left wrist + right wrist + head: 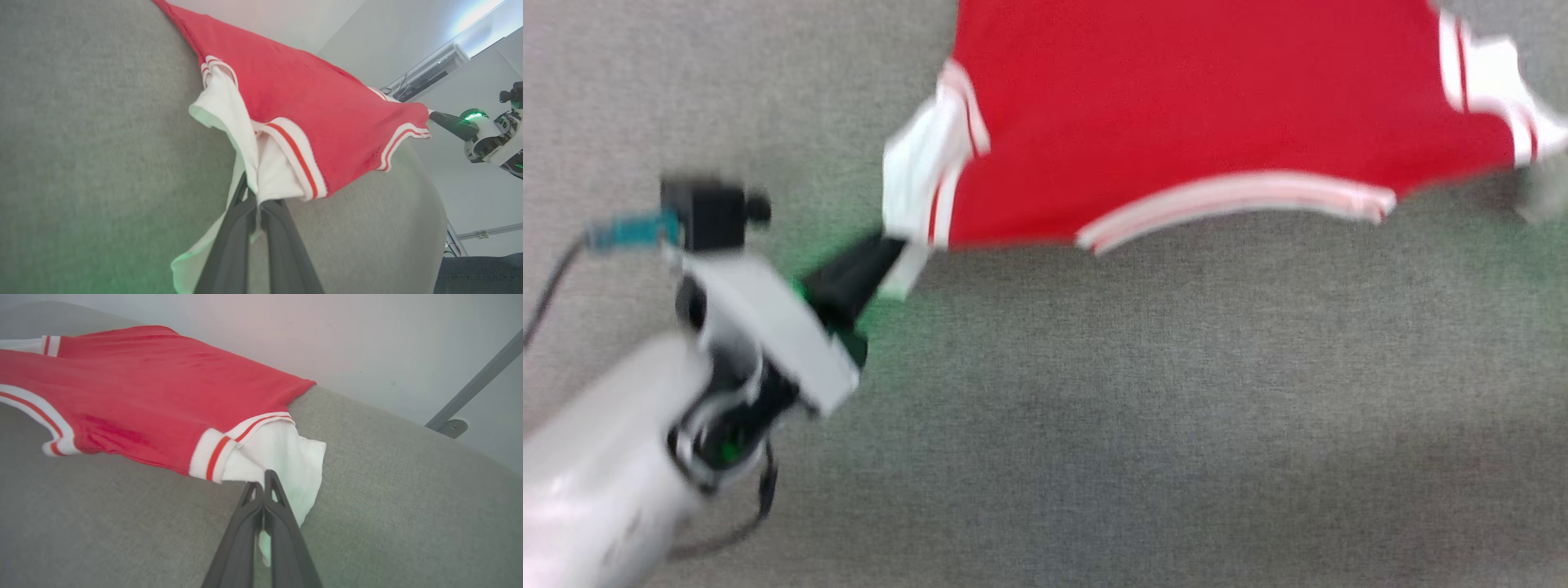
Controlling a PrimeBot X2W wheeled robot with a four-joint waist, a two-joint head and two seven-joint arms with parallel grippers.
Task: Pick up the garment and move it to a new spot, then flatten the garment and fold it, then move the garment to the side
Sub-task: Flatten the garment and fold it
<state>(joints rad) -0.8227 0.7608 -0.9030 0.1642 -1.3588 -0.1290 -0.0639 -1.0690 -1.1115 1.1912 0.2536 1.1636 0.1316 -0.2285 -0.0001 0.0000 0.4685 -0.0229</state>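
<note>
Currently jersey (1176, 122) is stretched across frame top, left gripper (890, 249) clamped on one white sleeve (919, 171), right gripper (264, 486) clamped on other sleeve (286, 453); likely mid-carry, with flatten, fold and side-move not yet done.

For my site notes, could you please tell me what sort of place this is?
Probably a robot test lab, not a home: a grey cloth-covered worktable, bare pale walls, and a metal frame strut.
</note>
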